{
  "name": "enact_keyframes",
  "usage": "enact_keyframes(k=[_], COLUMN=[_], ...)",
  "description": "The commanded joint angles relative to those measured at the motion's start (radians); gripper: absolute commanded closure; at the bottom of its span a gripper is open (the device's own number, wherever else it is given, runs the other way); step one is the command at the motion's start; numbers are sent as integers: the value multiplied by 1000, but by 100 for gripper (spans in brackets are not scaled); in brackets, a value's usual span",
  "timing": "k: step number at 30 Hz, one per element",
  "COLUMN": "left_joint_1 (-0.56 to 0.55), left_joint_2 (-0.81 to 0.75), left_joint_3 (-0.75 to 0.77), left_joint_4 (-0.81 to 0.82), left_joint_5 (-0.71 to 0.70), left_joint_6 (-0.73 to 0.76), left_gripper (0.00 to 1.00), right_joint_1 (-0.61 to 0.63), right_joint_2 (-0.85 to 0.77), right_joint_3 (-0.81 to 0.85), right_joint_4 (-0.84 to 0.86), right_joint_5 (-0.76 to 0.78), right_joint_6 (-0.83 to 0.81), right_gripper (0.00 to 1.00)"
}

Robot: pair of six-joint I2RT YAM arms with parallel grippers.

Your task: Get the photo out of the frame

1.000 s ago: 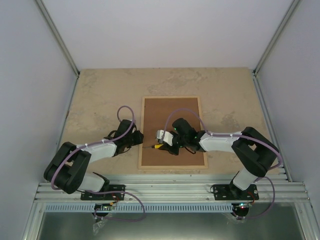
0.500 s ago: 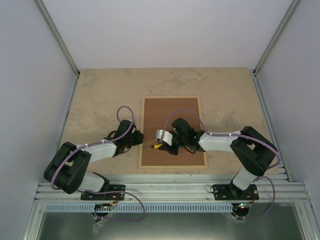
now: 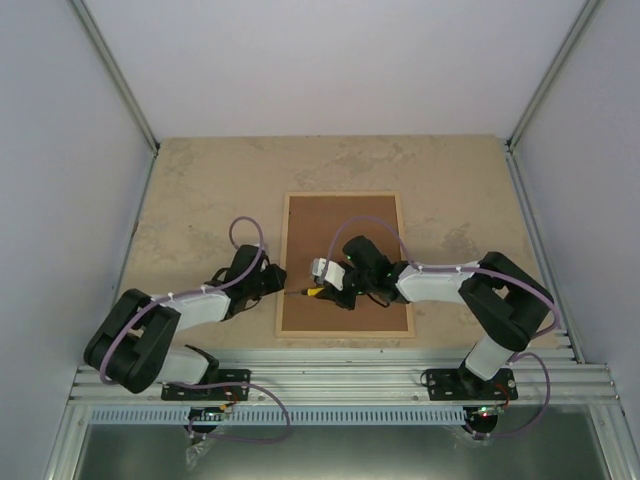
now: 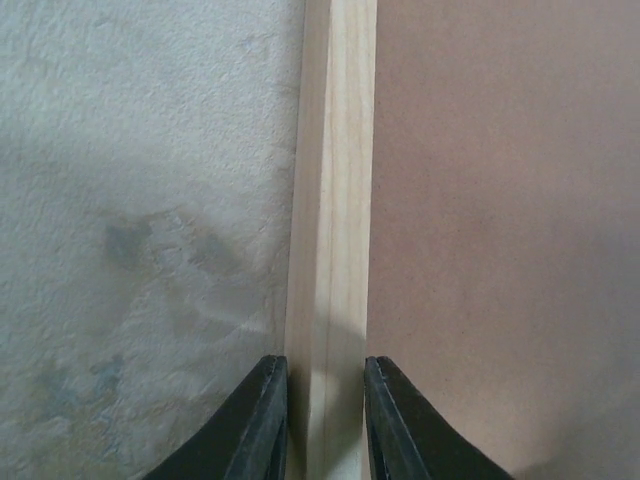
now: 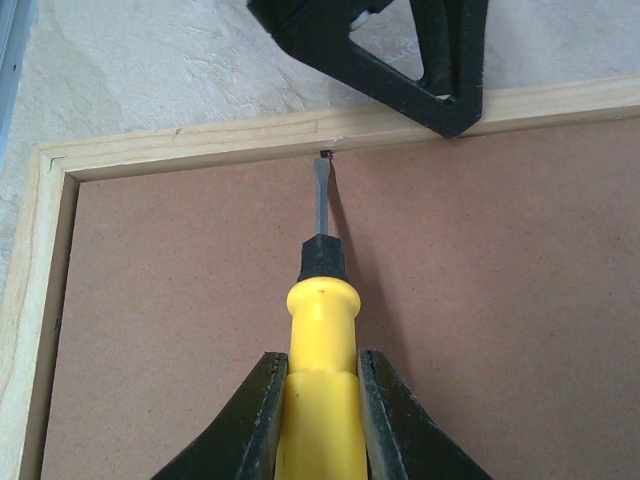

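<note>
The frame (image 3: 340, 195) lies face down, its pale wood rim around the brown backing board (image 3: 345, 225). The photo is hidden under the board. My left gripper (image 3: 279, 284) is shut on the frame's left rail (image 4: 335, 200), one finger on the table side and one on the board side (image 4: 326, 400). My right gripper (image 3: 328, 288) is shut on a yellow-handled screwdriver (image 5: 320, 340). The screwdriver's blade tip touches a small dark tab (image 5: 326, 153) at the inner edge of that same rail, beside the left gripper's fingers (image 5: 440, 90).
The frame sits on a beige stone-look table (image 3: 200, 190) with grey walls on three sides. An aluminium rail (image 3: 340, 380) runs along the near edge behind the arm bases. The frame's near-left corner shows in the right wrist view (image 5: 50, 165).
My left arm has shifted a little, its forearm swinging slightly away from the frame's left rail. My right gripper and the screwdriver have barely moved.
</note>
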Motion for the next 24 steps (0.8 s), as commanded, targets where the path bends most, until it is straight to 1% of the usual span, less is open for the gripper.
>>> enact_keyframes(k=[1, 7, 13, 17, 24], left_joint_1=[3, 2, 1, -14, -65], left_joint_2=[-27, -74, -82, -79, -80], left_joint_3=[-73, -162, -229, -246, -265], left_joint_4=[40, 135, 222, 248, 294], left_joint_5=[49, 81, 115, 118, 85], left_joint_6=[-72, -176, -234, -248, -292], left_gripper=[76, 76, 78, 80, 83], right_joint_1=[16, 33, 36, 41, 71], right_joint_2=[26, 48, 42, 41, 31], right_joint_3=[16, 18, 18, 63, 162], right_joint_4=[59, 116, 161, 117, 30], right_joint_5=[32, 56, 93, 93, 62], right_joint_6=[28, 56, 81, 79, 77], right_gripper=[99, 100, 100, 99, 99])
